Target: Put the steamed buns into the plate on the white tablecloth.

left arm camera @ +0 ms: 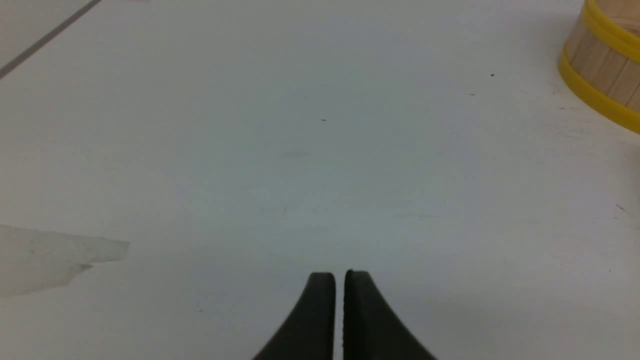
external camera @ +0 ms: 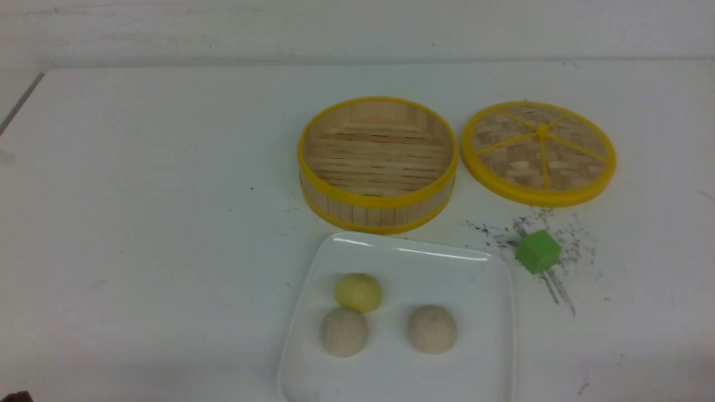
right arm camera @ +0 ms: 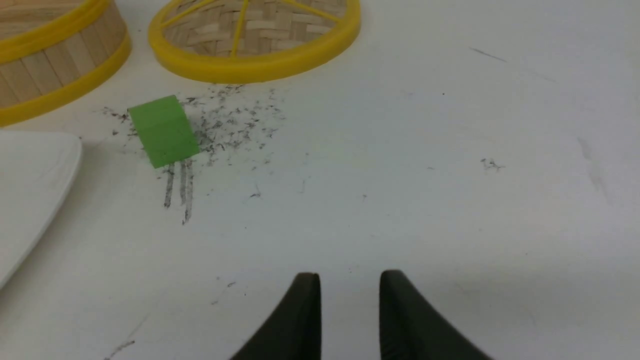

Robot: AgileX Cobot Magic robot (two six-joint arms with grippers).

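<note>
Three steamed buns lie in the white square plate (external camera: 480,279) on the white tablecloth (external camera: 139,223): a pale yellow bun (external camera: 358,292), a beige-grey bun (external camera: 343,331) just in front of it, and another beige-grey bun (external camera: 432,329) to the right. Neither gripper shows in the front view. In the left wrist view my left gripper (left arm camera: 339,274) hangs over bare cloth, its fingers almost touching, with nothing between them. In the right wrist view my right gripper (right arm camera: 349,275) stands open with a clear gap over bare cloth, holding nothing; the plate's corner (right arm camera: 30,170) is off to one side.
An empty yellow-rimmed bamboo steamer (external camera: 378,163) stands behind the plate, with its woven lid (external camera: 538,152) lying flat to its right. A green cube (external camera: 538,252) sits among dark scratch marks right of the plate. The steamer's wall (left arm camera: 602,75) edges the left wrist view.
</note>
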